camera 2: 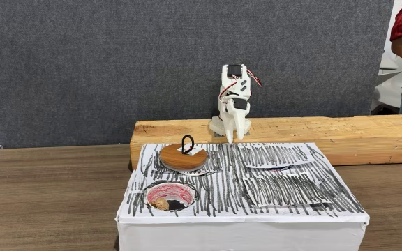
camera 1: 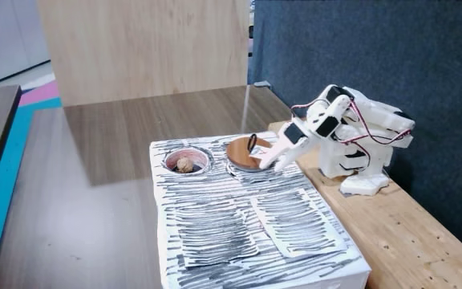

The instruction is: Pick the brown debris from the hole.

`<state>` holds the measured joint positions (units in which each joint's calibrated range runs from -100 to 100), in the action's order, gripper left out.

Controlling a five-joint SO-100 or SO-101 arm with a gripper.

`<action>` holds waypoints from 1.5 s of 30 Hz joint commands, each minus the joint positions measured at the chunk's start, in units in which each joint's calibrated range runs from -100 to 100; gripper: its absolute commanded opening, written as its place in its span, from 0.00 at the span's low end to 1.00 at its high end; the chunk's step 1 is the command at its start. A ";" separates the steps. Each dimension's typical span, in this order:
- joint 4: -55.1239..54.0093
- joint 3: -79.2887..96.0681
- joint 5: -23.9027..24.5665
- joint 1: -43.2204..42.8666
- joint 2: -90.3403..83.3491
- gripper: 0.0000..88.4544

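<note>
Nearest, brown debris (camera 2: 161,203) lies untouched in the hole (camera 2: 169,194); I judge reaching comes next for the gripper (camera 1: 265,166), part open, beside the far wooden disc (camera 2: 183,157).

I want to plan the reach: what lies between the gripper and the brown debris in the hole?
In both fixed views the wooden disc with its black loop lies between the gripper and the brown debris.

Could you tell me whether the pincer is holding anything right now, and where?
Nothing: the pincer sits beside the disc; the debris lies in the hole.
</note>
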<state>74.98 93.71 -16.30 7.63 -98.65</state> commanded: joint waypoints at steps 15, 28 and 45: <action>-15.98 0.39 18.95 -15.52 -0.42 0.46; -17.58 -1.04 18.53 -15.45 -0.42 0.46; -25.46 -26.88 18.43 -14.57 19.59 0.45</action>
<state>50.30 75.73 2.46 -7.55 -87.05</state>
